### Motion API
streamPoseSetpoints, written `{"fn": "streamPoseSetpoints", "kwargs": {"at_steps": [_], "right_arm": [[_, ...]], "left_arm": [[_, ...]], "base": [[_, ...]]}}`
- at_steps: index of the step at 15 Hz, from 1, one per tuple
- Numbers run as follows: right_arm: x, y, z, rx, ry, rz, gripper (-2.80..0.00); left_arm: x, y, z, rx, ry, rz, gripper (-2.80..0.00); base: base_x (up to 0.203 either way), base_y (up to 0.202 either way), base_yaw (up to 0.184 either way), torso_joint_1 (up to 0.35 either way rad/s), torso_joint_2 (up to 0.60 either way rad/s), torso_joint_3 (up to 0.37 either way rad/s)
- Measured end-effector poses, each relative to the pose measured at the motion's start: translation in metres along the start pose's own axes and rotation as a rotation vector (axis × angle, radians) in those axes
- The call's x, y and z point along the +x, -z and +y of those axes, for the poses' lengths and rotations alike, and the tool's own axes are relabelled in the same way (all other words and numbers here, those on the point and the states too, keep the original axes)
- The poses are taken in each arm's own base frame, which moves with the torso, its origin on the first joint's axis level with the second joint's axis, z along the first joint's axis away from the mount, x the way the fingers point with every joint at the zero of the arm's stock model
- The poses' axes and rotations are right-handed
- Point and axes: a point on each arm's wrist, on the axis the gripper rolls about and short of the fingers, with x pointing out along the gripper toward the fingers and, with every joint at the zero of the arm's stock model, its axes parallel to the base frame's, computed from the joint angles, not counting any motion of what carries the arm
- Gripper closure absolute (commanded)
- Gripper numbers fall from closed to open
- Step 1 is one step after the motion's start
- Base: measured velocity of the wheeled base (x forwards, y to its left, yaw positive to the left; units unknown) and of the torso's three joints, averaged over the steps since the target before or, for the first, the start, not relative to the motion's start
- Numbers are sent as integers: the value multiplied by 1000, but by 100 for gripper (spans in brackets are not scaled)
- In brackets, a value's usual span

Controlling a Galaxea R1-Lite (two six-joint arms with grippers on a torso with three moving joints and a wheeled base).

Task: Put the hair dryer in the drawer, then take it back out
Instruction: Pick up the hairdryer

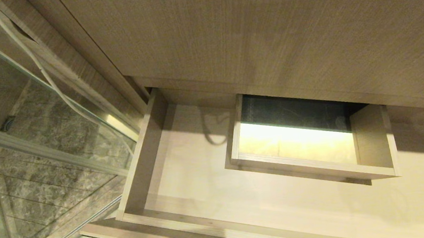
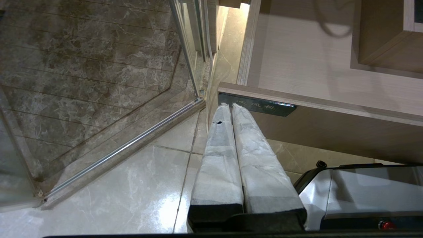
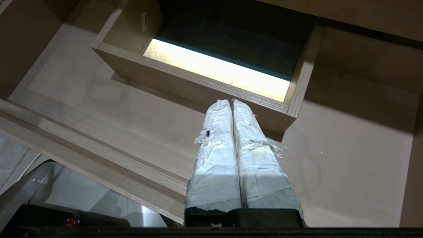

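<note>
Wood-grain drawer (image 3: 99, 109) beneath right claw (image 3: 230, 101)

Drawer (image 1: 187, 183) open, light wood-grain floor bare; box-shaped cut-out (image 1: 309, 164) inside, glowing pale at bottom.

Each gripper (image 2: 230, 105) has 2 white-wrapped fingers (image 3: 216, 138), black mounts.

The drawer (image 1: 204, 197) stands pulled out beneath the tall panel (image 1: 266, 32); the box-shaped cut-out (image 1: 310, 171) sits at its rear edge.
</note>
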Motion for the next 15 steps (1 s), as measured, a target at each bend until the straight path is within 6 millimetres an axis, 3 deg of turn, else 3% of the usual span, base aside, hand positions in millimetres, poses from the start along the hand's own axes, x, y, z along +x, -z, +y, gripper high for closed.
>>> {"fn": "streamPoseSetpoints", "kwargs": {"at_steps": [9, 15], "right_arm": [[-1, 1, 0, 0, 1, 26, 0], [-18, -34, -2, 1, -6, 50, 0]], "left_arm": [[0, 0, 0, 0, 0, 0, 0], [0, 0, 0, 0, 1, 0, 0]], "base": [[0, 0, 0, 0, 0, 0], [0, 0, 0, 0, 0, 0]]}}
